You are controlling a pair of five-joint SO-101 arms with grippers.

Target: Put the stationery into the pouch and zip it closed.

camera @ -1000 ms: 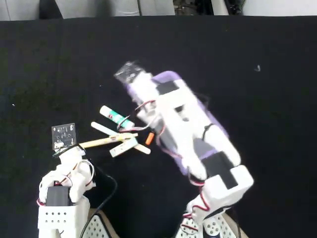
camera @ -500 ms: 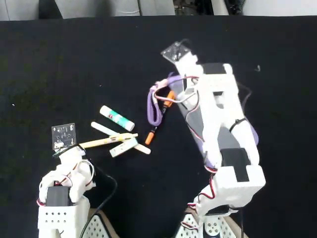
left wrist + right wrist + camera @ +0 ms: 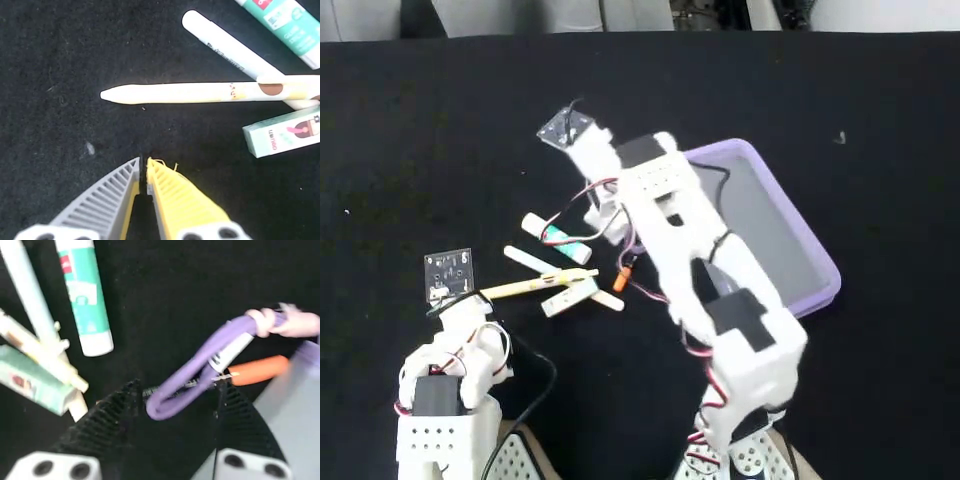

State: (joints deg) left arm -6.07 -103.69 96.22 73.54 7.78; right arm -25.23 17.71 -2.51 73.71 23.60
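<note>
Black table (image 3: 440, 120): flat pouch (image 3: 770, 230), purple rim, grey face; left tool (image 3: 144, 162) clenched; right tool (image 3: 178, 387) spread astride purple loop (image 3: 200, 363).

Purple-rimmed grey pouch (image 3: 785, 235), orange pen (image 3: 257, 369), teal-and-white glue stick (image 3: 82, 295), cream pencil (image 3: 200, 92), black table (image 3: 440, 120), grey and yellow ribbed left gripper (image 3: 143, 162).

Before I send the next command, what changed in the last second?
The right arm swung right, then back left; its open end effector now straddles the purple loop of the pouch. The left end effector, glue stick and pens stayed put.
</note>
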